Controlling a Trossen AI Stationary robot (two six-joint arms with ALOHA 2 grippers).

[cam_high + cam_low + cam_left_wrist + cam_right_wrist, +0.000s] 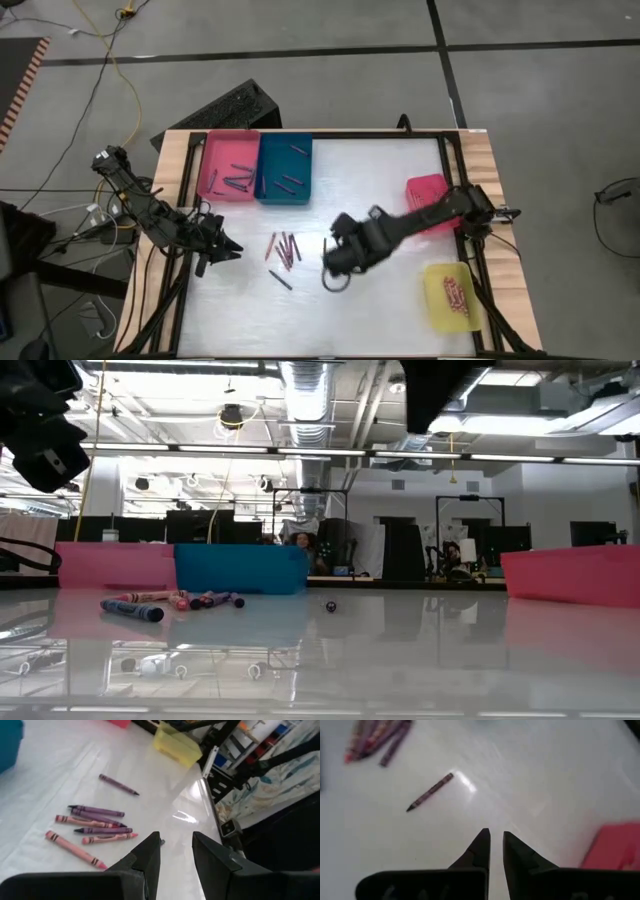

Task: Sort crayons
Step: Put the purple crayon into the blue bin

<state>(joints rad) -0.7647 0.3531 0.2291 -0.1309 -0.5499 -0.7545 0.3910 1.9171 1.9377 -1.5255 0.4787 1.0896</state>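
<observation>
I have the right gripper over the middle of the table, just right of the loose crayons. Its jaws stand nearly closed, a thin gap between the tips in its wrist view, with nothing between them. I judge that narrow setting suits a thin stick: little travel is needed to pinch one.

The left gripper hovers at the table's left side, just left of the same cluster. Its jaws are parted moderately and hold nothing; to the left of them, in the left wrist view, I see the pile: several purple and pink sticks lying roughly parallel, and one dark crayon apart from them.

That stray crayon also lies alone ahead of the right arm's fingertips, well apart from the rest. I judge it the easier pick, since no neighbour crowds it.

Sorted stock, as visible from above: a few sticks in the pink tray, a few in the blue tray beside it at the far left, and a reddish bundle in the yellow tray at the near right. The red tray sits beside the right arm; its contents are hidden.

Task status: partly done; the loose cluster remains on the table between both grippers.
</observation>
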